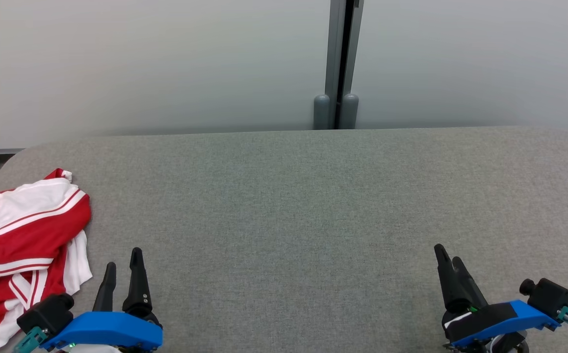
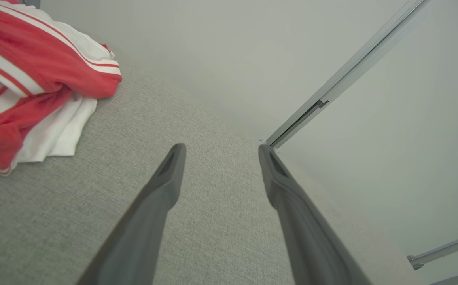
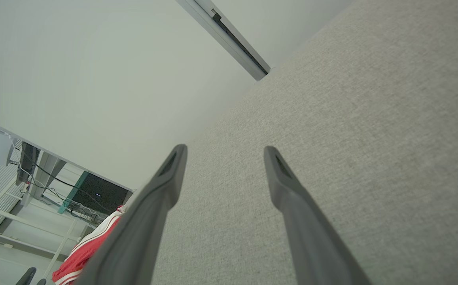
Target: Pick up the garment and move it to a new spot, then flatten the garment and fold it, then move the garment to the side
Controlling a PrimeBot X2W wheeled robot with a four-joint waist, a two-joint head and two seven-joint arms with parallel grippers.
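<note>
Red-and-white striped garment lies crumpled at the near left end of the grey fabric-covered table, cut off by the head view's left edge and partly hidden behind the right gripper in its own wrist view, so its type is unclear. Left gripper sits just right of it, the right one well apart at the near right. The wrist views show each spread wide with nothing held, though from the head the right one looks nearly closed.
</note>
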